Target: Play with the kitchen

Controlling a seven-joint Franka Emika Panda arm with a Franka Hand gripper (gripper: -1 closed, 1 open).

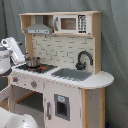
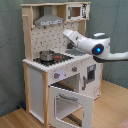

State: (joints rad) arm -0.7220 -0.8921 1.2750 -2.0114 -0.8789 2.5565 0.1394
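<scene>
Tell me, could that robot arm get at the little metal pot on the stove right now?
Probably yes. The pot stands uncovered on the hob, nothing above or beside it blocks the way, and the arm already hovers in front of the kitchen.

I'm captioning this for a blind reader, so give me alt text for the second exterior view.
A white robot arm reaches from the second exterior view's right in front of a tall toy kitchen of pale wood and white panels. A small metal pot sits on the hob, and the oven door hangs open.
</scene>
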